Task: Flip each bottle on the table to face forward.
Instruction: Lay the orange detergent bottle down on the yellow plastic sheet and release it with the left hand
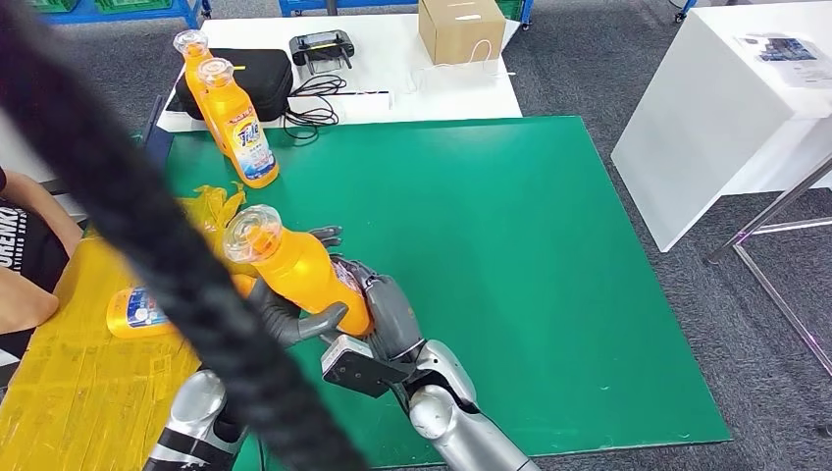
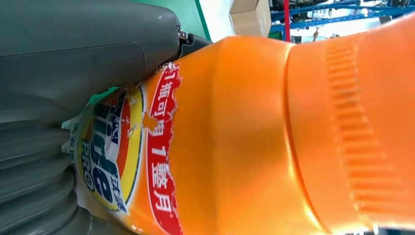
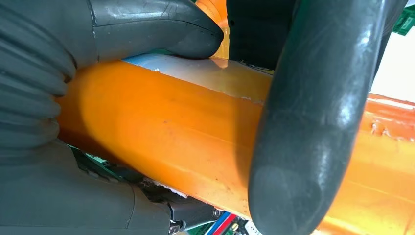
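Orange bottle (image 1: 299, 270) was up off the green mat (image 1: 510, 294), tilted, cap toward the yellow sheet (image 1: 59, 363), w/ both hands on it: right hand (image 1: 388, 319) wrapped round the lower body, left hand (image 1: 294, 319) gripping from the other side. You'd probably find it rigid, smooth plastic, prob. slippery, w/ a torn label, so hold mid-body, not the cap.

Green mat (image 1: 510, 275) open rightward; upright bottles (image 1: 235, 123) block far-left.
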Available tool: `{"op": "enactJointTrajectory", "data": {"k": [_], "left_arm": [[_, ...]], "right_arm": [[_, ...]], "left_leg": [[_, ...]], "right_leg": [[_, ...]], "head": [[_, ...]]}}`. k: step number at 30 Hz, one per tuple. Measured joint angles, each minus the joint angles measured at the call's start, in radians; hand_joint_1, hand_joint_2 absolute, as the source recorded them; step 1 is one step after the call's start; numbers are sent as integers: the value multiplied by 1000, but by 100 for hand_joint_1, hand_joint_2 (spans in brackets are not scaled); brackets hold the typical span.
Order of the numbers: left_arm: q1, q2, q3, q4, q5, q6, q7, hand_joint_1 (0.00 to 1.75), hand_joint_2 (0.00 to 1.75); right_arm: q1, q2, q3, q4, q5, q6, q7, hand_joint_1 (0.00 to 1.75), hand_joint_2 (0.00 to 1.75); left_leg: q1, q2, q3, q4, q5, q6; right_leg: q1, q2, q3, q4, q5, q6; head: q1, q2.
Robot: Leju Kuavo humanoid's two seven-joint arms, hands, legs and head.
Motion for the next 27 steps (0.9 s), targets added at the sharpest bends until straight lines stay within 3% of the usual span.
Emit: {"op": "enactJointTrajectory", "data": {"k": [19, 20, 24, 25, 27], "left_arm": [[0, 0, 1, 1, 0, 2, -3, 175, 175], [0, 0, 1, 1, 0, 3, -3, 175, 175], [0, 0, 0, 6, -1, 9, -5, 175, 175], [0, 0, -1, 7, -6, 15, -6, 175, 175], [0, 0, -8, 8, -33, 40, -12, 175, 175]], "right_arm": [[-7, 4, 8, 19, -2, -5, 0, 175, 175], [-7, 4, 8, 19, -2, -5, 0, 169, 175], [-5, 4, 10, 20, -7, -11, 0, 9, 175], [-3, 4, 11, 20, -14, -12, -1, 0, 175], [4, 3, 12, 19, -49, 2, -8, 0, 175]], "left_leg": [[0, 0, 0, 0, 0, 0], [0, 0, 0, 0, 0, 0], [0, 0, 0, 0, 0, 0], [0, 0, 0, 0, 0, 0], [0, 0, 0, 0, 0, 0]], "right_leg": [[0, 0, 0, 0, 0, 0], [0, 0, 0, 0, 0, 0], [0, 0, 0, 0, 0, 0], [0, 0, 0, 0, 0, 0], [0, 0, 0, 0, 0, 0]], "head": [[0, 0], [0, 0], [0, 0], [0, 0], [0, 0]]}}
